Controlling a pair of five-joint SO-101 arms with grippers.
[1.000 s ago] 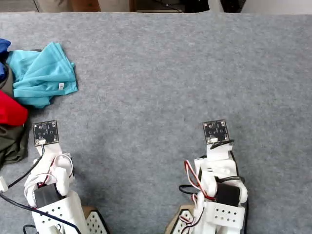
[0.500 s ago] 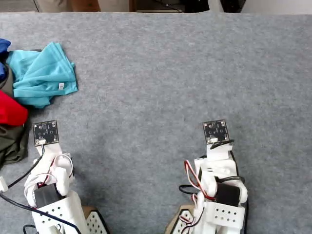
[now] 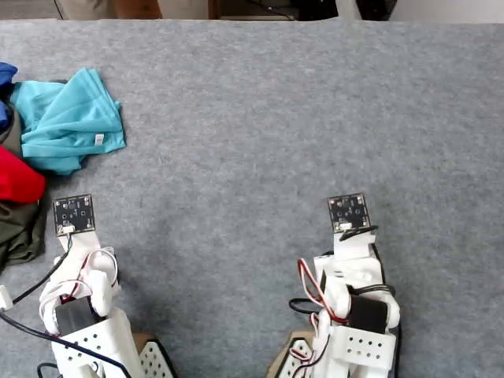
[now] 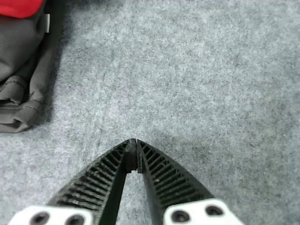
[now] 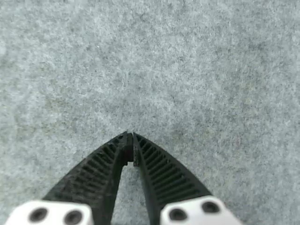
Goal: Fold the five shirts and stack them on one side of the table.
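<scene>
Grey felt desk [image 3: 276,118], shirts [image 3: 17,179] heaped at its left edge, teal shirt [image 3: 67,122] lying farthest in. Left hand [image 4: 132,143] and right hand [image 5: 130,137] sit at the near edge, both pressed together, empty. Best to pinch the teal shirt's shoulders and drag it flat to mid-desk

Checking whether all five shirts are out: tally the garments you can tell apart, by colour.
Teal shirt: 1
Red shirt: 1
Dark olive shirt: 1
Blue shirt: 1
Total: 4 shirts told apart by colour
</scene>
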